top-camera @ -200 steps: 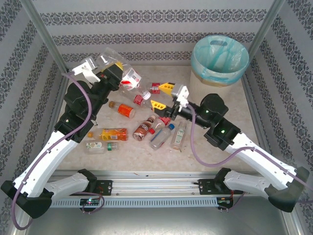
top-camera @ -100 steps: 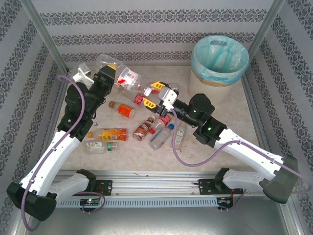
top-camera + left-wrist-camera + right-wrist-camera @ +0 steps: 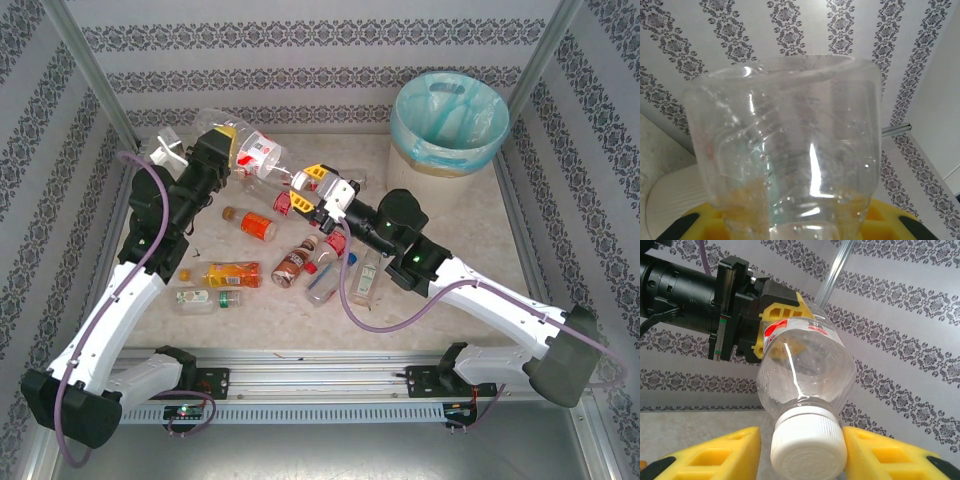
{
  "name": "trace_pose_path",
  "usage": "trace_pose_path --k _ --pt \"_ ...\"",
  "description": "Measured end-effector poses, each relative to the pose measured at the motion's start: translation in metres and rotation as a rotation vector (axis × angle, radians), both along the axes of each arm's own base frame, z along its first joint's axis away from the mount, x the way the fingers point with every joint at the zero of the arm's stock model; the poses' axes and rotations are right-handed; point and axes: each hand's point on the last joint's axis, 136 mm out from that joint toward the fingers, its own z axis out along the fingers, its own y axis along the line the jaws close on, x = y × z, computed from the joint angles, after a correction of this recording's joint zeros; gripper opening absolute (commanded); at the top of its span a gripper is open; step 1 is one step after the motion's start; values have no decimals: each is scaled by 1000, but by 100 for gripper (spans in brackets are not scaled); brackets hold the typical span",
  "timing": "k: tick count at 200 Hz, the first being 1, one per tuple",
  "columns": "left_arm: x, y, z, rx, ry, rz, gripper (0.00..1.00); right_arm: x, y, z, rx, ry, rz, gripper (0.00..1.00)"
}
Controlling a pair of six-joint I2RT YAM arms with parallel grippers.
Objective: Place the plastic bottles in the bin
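**Light, crushable bottle held in the air between two hands, well short of the bin**

The clear bottle (image 3: 255,158) with the red-and-white label hangs above the table (image 3: 450,230), well apart from the bin (image 3: 445,160), on the side of the bin nearer the left arm. The left hand (image 3: 222,145) is clamped tight on the bottle's base end. In the left wrist view the see-through bottom (image 3: 790,150) sits right against the camera.

The right hand (image 3: 800,455) is partly open. Its yellow fingers (image 3: 715,455) stand on either side of the white cap (image 3: 807,442), with a thin gap showing on one side, so it does not look to have gripped yet.

The bottle looks empty, so it should weigh next to nothing. Its thin wall is likely to dent or buckle under a hard squeeze, and the smooth plastic may slip between the pads. The ribbed cap and the neck under it are the stiff parts and look like the safest place to take hold. The drawback is that a bottle held by the cap alone can swing, so a firm, square pinch seems wise before the left hand lets go.

The other plastic bottles (image 3: 258,225) lie loose on the table and look equally light and likely to roll. The bin's blue-lined mouth is wide enough for an easy drop.
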Motion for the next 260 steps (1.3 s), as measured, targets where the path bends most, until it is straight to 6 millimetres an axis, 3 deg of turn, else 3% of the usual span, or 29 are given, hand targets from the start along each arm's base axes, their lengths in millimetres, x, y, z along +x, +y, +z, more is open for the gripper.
trace_pose_path --k 27,71,84,106,119,141,158,175,189,212,235,260 --pt "2 -3 -5 -15 14 -16 21 0 0 2 5 -4 0 46" --pt "11 -1 -15 -52 28 -24 25 4 2 2 3 1 -10 18" --pt "11 -1 -15 -58 29 -24 37 4 2 0 -3 3 -12 0" --pt "11 1 -13 -60 18 -26 73 5 2 1 -7 8 -12 0" --pt "11 2 -13 -58 -2 -21 88 4 1 4 -11 14 -11 0" --pt "11 11 -17 -38 -15 12 93 5 -3 13 -27 41 -30 0" --pt "10 31 -14 21 -47 87 93 8 -12 29 -30 70 -70 0" --pt "2 45 -10 103 -70 152 93 16 -30 50 -17 116 -130 0" --pt "-8 50 -4 209 -93 187 93 28 -57 68 7 167 -205 0" --pt "-18 52 12 421 -135 214 89 51 -120 92 70 261 -385 0" --pt "-24 47 19 624 -172 195 87 64 -175 92 113 361 -543 0" --pt "-20 32 3 849 -169 106 86 71 -220 79 129 481 -682 0"
